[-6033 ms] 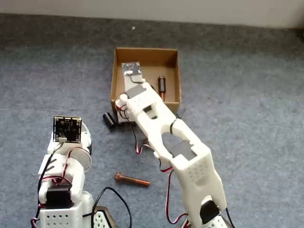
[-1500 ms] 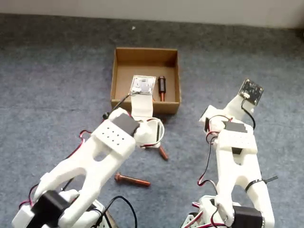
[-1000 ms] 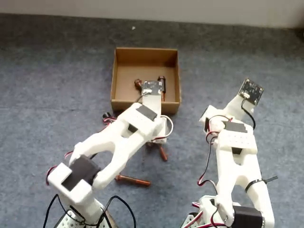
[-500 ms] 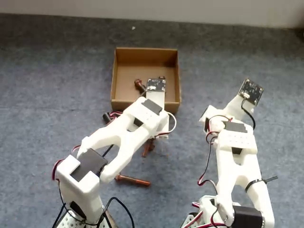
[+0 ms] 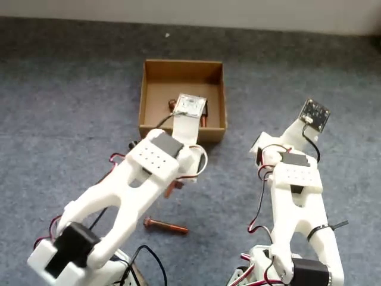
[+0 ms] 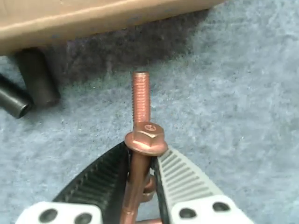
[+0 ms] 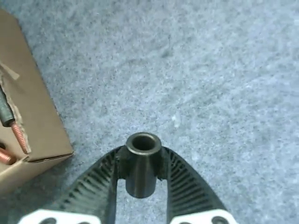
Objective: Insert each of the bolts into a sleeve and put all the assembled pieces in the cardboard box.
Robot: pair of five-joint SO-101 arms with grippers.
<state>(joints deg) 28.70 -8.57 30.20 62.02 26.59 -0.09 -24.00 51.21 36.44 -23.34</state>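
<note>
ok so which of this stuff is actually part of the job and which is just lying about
Job: cardboard box; assembled piece inside it; bolt in the left gripper; sleeve in the right gripper; loose bolt; two spare sleeves by the box.
Not the job: grey carpet; pale wall behind.

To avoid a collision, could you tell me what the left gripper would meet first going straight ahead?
Probably a loose bolt on the carpet, beneath the bolt the left gripper holds; depth is unclear, carpet may come first.
</note>
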